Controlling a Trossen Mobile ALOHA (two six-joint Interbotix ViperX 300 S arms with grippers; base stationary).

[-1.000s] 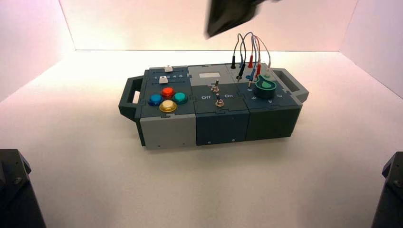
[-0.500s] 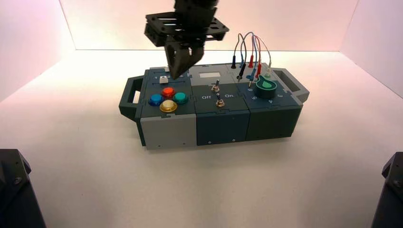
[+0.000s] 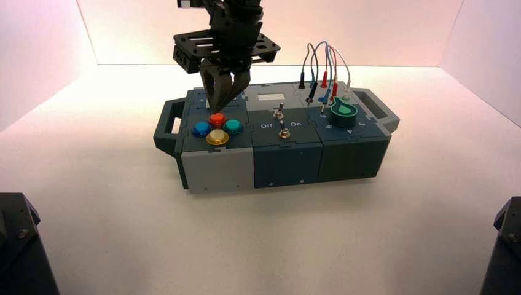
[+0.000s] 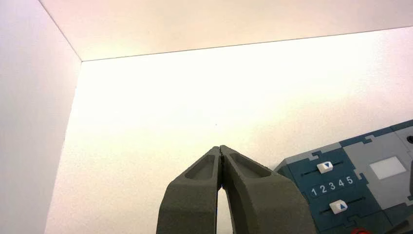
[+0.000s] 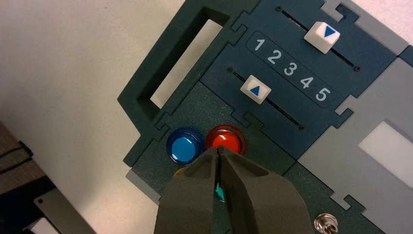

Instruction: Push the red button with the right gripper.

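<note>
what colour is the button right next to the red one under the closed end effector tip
Blue: the blue button sits beside the red button. The right wrist view shows it best.

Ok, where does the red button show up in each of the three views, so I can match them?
High view: the red button sits at the back of the four-button cluster, directly under the right claw.
Left wrist view: only a red sliver at the frame edge, likely the button; cannot confirm.
Right wrist view: the button lies at the closed claw tip, beside the blue button.
Shared landmark: the numbered slider panel, also seen at.
</note>
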